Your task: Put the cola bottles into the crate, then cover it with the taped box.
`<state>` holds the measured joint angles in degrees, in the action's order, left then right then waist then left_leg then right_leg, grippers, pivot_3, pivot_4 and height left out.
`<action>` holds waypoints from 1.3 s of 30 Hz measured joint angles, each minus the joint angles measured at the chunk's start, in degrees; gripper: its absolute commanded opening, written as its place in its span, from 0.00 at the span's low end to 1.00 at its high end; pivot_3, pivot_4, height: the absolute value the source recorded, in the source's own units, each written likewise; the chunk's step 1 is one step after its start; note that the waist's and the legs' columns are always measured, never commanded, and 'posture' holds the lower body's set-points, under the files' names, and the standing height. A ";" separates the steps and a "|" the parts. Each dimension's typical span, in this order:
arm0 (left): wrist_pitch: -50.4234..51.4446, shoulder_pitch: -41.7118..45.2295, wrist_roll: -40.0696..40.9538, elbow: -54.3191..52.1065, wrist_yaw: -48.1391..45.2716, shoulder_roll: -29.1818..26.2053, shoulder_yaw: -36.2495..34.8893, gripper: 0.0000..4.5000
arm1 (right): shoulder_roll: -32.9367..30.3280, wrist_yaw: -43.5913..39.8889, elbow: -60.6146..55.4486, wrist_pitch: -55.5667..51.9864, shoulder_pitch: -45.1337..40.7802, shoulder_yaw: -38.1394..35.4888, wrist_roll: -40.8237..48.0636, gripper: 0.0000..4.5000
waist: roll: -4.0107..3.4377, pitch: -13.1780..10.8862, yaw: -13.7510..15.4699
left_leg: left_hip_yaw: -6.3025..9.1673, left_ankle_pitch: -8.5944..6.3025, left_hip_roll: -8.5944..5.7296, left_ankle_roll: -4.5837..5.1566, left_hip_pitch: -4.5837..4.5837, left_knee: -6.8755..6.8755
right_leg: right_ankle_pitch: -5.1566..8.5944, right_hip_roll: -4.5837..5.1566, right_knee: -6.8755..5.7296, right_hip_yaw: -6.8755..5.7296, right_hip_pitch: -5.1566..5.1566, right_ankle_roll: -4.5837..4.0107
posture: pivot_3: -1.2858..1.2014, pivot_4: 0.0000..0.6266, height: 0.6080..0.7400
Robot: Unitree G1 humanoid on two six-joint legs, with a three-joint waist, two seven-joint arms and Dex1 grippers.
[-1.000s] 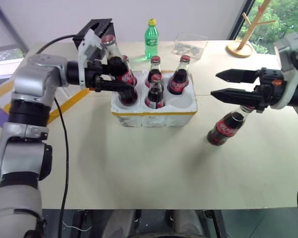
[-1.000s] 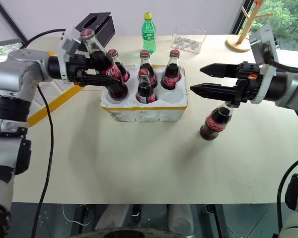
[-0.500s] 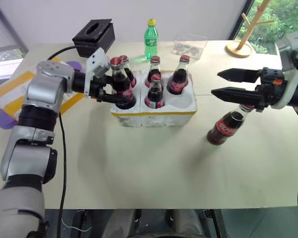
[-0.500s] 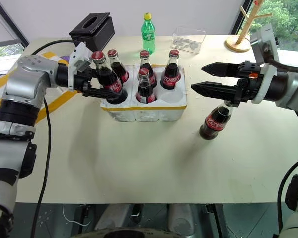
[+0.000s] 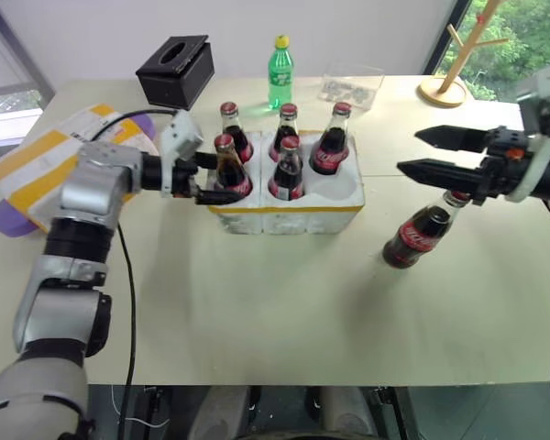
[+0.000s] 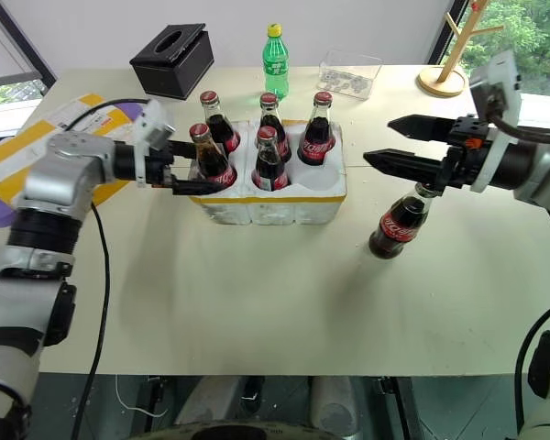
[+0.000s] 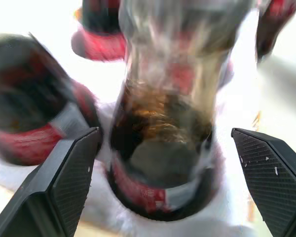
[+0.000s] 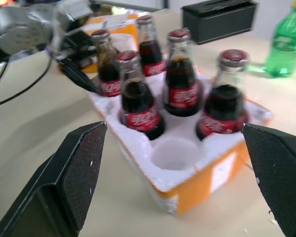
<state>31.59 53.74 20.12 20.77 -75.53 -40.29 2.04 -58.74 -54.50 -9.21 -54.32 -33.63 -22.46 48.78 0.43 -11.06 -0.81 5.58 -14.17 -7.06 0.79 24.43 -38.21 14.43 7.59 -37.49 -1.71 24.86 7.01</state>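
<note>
The crate (image 5: 285, 209), a white foam tray with a yellow band, holds several cola bottles. Its front-right well (image 8: 174, 153) is empty. My left gripper (image 5: 222, 178) is open around the front-left bottle (image 5: 227, 168), which stands upright in its well; in the left wrist view that bottle (image 7: 164, 148) sits between the spread fingers (image 7: 64, 182). One more cola bottle (image 5: 420, 231) stands on the table right of the crate, its cap just under my right gripper (image 5: 409, 152), which is open and empty. The taped box (image 5: 38, 163) lies at the far left behind my left arm.
A black tissue box (image 5: 175, 70), a green soda bottle (image 5: 279, 71) and a clear plastic container (image 5: 351, 83) stand along the back of the table. A wooden rack (image 5: 447, 88) is at the back right. A black cable (image 5: 124, 302) hangs by my left arm.
My left gripper brought its cola bottle down into the crate's front-left well and opened its jaws. My right gripper drifted slightly to the right, still open.
</note>
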 measured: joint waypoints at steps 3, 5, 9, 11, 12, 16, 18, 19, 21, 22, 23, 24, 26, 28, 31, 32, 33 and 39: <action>10.95 -0.03 8.74 -8.22 -1.59 -6.09 -6.51 0.99 | -3.76 -0.71 -0.45 -1.08 3.22 -8.16 1.70 1.00 | 0.00 0.00 0.08 | 0.00 -0.01 0.00 0.01 0.00 0.05 | 0.00 0.00 0.06 0.00 0.00 0.00 | 0.52 0.24 0.99; 17.24 -0.78 14.81 -13.76 -2.56 -10.14 -11.16 0.99 | -5.78 -1.60 -1.35 -2.27 7.20 -14.35 2.20 1.00 | -0.03 0.02 0.12 | 0.01 -0.03 0.01 0.05 -0.06 0.04 | 0.00 -0.01 0.11 0.00 -0.12 0.00 | 0.52 0.24 0.99; 23.56 -8.03 22.56 -24.63 -3.26 -14.85 -15.86 0.99 | -5.79 -1.88 -4.35 -4.43 17.15 -25.22 2.06 1.00 | -0.14 0.08 0.42 | 0.01 -0.24 0.00 0.40 -0.51 0.02 | 0.00 0.03 0.21 0.02 -0.63 0.00 | 0.52 0.24 0.99; 24.33 -13.19 24.41 -29.30 -2.67 -15.03 -16.26 0.99 | -4.42 -0.98 -5.69 -5.66 21.49 -31.34 2.08 1.00 | -0.14 0.09 0.71 | 0.01 -0.23 0.03 0.40 -0.72 0.04 | -0.01 0.02 0.22 0.04 -0.84 0.00 | 0.52 0.24 0.99; 24.35 -15.76 24.96 -31.48 -1.82 -14.88 -16.24 0.99 | -3.03 -0.47 -7.14 -6.46 24.36 -34.96 2.12 1.00 | -0.12 0.10 1.02 | 0.01 -0.23 0.06 0.40 -0.81 0.07 | -0.01 0.00 0.26 0.04 -0.92 -0.01 | 0.52 0.24 0.99; 22.79 -21.53 25.28 -35.60 1.79 -13.12 -15.60 0.99 | 3.94 0.70 -13.37 -7.82 35.66 -42.01 2.19 1.00 | -0.13 0.11 1.61 | 0.01 -0.25 0.09 0.41 -0.99 0.15 | 0.00 -0.01 0.35 0.05 -1.12 -0.01 | 0.52 0.24 0.99; 21.05 -23.17 24.44 -36.57 3.69 -11.77 -14.27 0.99 | 8.60 1.46 -17.54 -6.39 41.97 -42.28 1.48 1.00 | -0.13 0.12 1.82 | 0.03 -0.25 0.09 0.41 -0.99 0.18 | 0.00 0.00 0.41 0.04 -1.14 -0.01 | 0.52 0.24 0.99; 19.86 -24.26 23.90 -37.00 4.77 -10.95 -13.53 0.99 | 11.89 1.96 -20.26 -4.55 45.48 -41.54 0.43 1.00 | -0.14 0.12 1.83 | 0.03 -0.25 0.09 0.41 -0.99 0.19 | 0.00 0.00 0.42 0.05 -1.14 -0.01 | 0.52 0.24 0.99; 18.24 -25.43 22.74 -37.54 6.05 -10.17 -11.96 0.99 | 16.45 3.42 -23.59 -1.20 49.66 -38.70 -1.91 1.00 | -0.14 0.12 1.68 | 0.02 -0.26 0.08 0.41 -0.99 0.19 | 0.00 0.00 0.43 0.05 -1.14 -0.01 | 0.52 0.24 0.99; 17.46 -26.20 22.39 -38.22 6.68 -9.73 -11.42 0.99 | 19.10 4.66 -25.25 1.11 51.26 -36.56 -3.39 1.00 | -0.15 0.12 1.48 | -0.01 -0.26 0.08 0.40 -1.00 0.19 | 0.00 0.00 0.44 0.09 -1.12 -0.01 | 0.52 0.24 0.99; 16.93 -26.43 22.22 -38.68 7.15 -9.47 -10.91 0.99 | 20.95 5.81 -26.04 2.78 52.04 -34.73 -4.49 1.00 | -0.15 0.13 1.40 | -0.01 -0.26 0.09 0.40 -1.02 0.19 | 0.00 0.00 0.44 0.10 -1.12 -0.01 | 0.52 0.24 0.99; 16.39 -26.68 22.09 -39.33 7.43 -9.25 -10.28 0.99 | 23.16 7.25 -26.78 4.88 52.80 -32.52 -5.86 1.00 | -0.15 0.13 1.37 | -0.01 -0.26 0.10 0.40 -1.03 0.19 | 0.00 -0.01 0.44 0.10 -1.13 -0.02 | 0.52 0.24 0.99; 15.97 -27.19 21.98 -40.00 7.85 -9.22 -9.54 0.99 | 26.33 9.49 -26.98 8.23 53.57 -28.24 -8.02 1.00 | -0.20 0.16 1.45 | -0.01 -0.26 0.10 0.40 -1.04 0.21 | 0.01 -0.02 0.43 0.10 -1.11 -0.03 | 0.52 0.24 0.99; 15.52 -27.24 21.92 -40.01 8.30 -9.22 -9.53 0.99 | 28.38 11.30 -26.98 11.09 53.81 -24.90 -9.69 1.00 | -0.21 0.16 1.57 | -0.01 -0.26 0.10 0.40 -1.03 0.23 | 0.01 -0.03 0.43 0.10 -1.10 -0.03 | 0.52 0.24 0.99; 15.50 -27.24 22.06 -40.01 9.23 -9.22 -9.53 0.99 | 29.23 13.72 -26.29 14.17 53.05 -21.34 -11.16 1.00 | -0.21 0.17 1.58 | -0.01 -0.26 0.10 0.40 -1.03 0.23 | 0.01 -0.03 0.45 0.10 -1.11 -0.03 | 0.52 0.24 0.99; 15.50 -27.23 22.19 -40.01 9.46 -9.22 -9.53 0.99 | 29.23 14.38 -25.50 15.08 52.49 -20.47 -11.50 1.00 | -0.21 0.17 1.58 | -0.01 -0.26 0.10 0.40 -1.03 0.23 | 0.01 -0.03 0.46 0.10 -1.12 -0.03 | 0.52 0.24 0.99; 15.51 -27.23 22.33 -40.01 9.59 -9.23 -9.53 0.99 | 29.23 14.84 -24.86 15.67 52.13 -19.91 -11.59 1.00 | -0.21 0.17 1.61 | -0.01 -0.26 0.10 0.40 -1.03 0.23 | 0.01 -0.04 0.46 0.10 -1.11 -0.03 | 0.52 0.24 0.99; 15.57 -27.29 23.07 -40.77 10.65 -8.96 -9.31 0.99 | 28.86 16.18 -19.86 18.41 47.46 -14.44 -11.85 1.00 | -0.21 0.16 1.53 | 0.00 -0.26 0.10 0.40 -1.03 0.24 | 0.01 -0.05 0.46 0.09 -1.11 -0.03 | 0.52 0.24 0.99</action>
<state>47.16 26.44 43.19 -20.00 -64.88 -49.24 -7.27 -29.88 -38.32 -29.07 -35.90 13.84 -36.90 36.93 0.22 -10.90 0.71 5.58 -14.43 -6.96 1.19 23.39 -37.97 14.44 7.54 -37.03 -1.62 23.75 6.98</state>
